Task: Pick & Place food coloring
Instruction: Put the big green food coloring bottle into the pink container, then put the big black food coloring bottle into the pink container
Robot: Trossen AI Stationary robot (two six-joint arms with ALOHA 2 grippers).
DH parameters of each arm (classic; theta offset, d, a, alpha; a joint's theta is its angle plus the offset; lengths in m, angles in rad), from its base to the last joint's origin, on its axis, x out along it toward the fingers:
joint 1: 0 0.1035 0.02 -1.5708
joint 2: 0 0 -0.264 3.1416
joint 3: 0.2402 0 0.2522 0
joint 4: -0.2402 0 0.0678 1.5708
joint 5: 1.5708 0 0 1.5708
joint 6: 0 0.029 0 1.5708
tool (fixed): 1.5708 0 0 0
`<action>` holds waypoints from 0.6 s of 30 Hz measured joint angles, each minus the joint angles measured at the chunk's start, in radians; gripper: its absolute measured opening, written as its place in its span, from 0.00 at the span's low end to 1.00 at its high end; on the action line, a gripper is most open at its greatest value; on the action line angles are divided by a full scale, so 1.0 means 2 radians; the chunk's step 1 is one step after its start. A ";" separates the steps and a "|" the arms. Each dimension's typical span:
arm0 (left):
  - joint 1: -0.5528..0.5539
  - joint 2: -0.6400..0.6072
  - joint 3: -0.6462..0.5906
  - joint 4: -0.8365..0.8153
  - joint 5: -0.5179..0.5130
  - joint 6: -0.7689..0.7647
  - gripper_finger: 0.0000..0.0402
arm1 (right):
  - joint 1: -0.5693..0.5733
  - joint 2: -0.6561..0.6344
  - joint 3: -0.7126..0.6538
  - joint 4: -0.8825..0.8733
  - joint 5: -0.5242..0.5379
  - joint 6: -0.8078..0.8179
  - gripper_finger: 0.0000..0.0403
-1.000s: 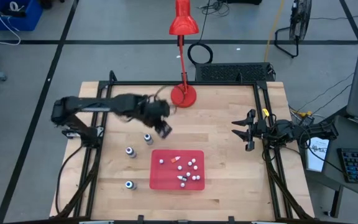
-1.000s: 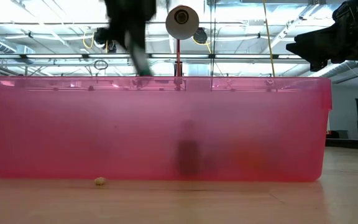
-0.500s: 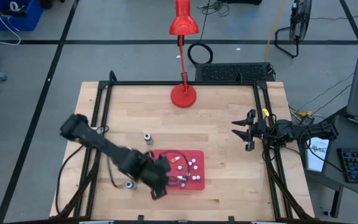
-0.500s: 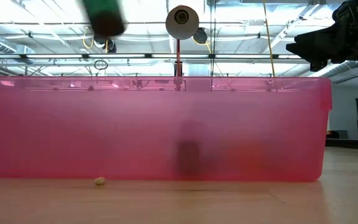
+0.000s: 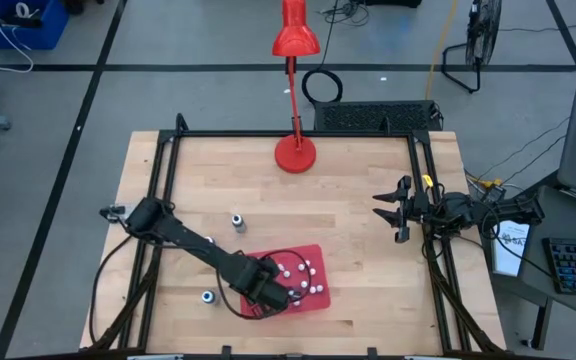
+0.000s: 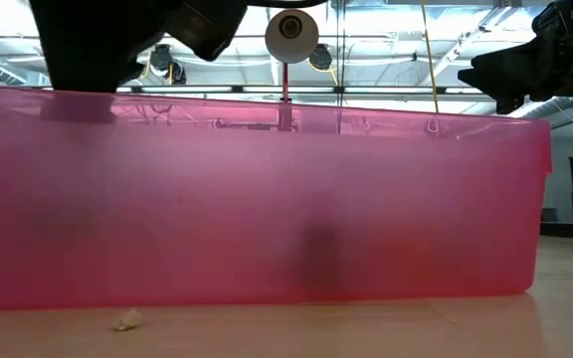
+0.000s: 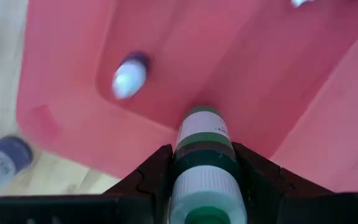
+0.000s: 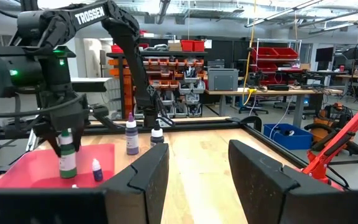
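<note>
- Pale, planked wood makes up the counter (image 5: 348, 250), which is edged by a black metal frame.
- Translucent pink-red plastic forms the flat rectangular tray (image 5: 313, 255), which lies at the near middle of the counter; in the low view one end of it stands higher than the other.
- One left pincer (image 5: 271, 293), dark and matte, hangs over the near left corner of the tray, its two fingers (image 7: 151, 177) pinching a small cylindrical green-labelled dropper bottle (image 7: 202, 155) that points down into the tray.
- That green bottle (image 8: 67, 155) appears upright under the left pincer in the right wrist view, with a tiny blue bottle (image 8: 96, 169) just beside it inside the tray.
- White-capped food coloring bottles (image 5: 303, 275) lie clustered in the tray; they are too small and too overlapped by the arm to count exactly.
- Three more bottles stand outside the tray on bare wood: one (image 5: 237, 220) to the far left of it, one (image 5: 208, 296) to its near left, and one between them, mostly hidden under the left arm.
- One right pincer (image 5: 388, 213) waits at the right edge of the counter, its fingers (image 8: 135, 177) spread with nothing between them.
- One glossy red desk lamp (image 5: 294, 40), with a round base and thin stem, stands at the far middle.
</note>
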 joint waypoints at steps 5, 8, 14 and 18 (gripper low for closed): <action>0.003 0.000 0.000 0.006 0.001 -0.021 0.36 | 0.000 0.000 0.000 0.000 0.000 0.000 0.39; 0.003 0.000 0.000 0.009 0.001 -0.035 0.38 | 0.000 0.000 0.000 0.000 0.000 0.000 0.39; 0.003 0.000 0.000 0.027 -0.004 -0.037 0.66 | 0.000 0.000 0.000 0.000 0.000 0.000 0.39; 0.008 -0.001 0.000 0.028 -0.002 -0.036 0.78 | 0.000 0.000 0.000 0.000 0.000 0.000 0.39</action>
